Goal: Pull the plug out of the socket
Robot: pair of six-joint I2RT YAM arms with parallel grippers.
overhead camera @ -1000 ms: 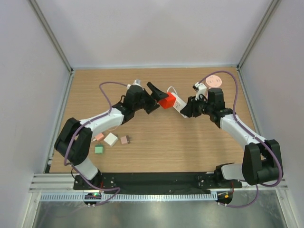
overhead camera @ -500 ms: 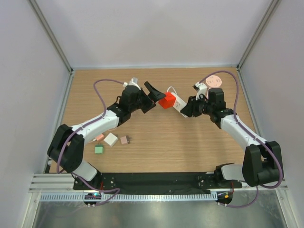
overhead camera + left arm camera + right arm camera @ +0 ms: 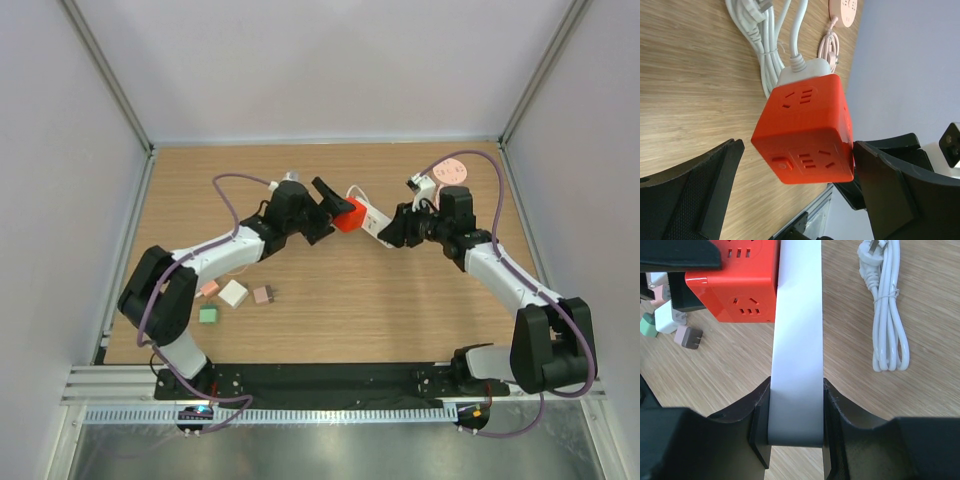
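As my spread left claw swings back to straddle the red plug, my right claw pinches the white socket.

on the wooden surface, toward the left, four small blocks close together: pink block, white block just beside it, dusty-rose block right of that, green block nearest the front edge. at the far right corner, round pink disc, with bundled pink cord beside it.
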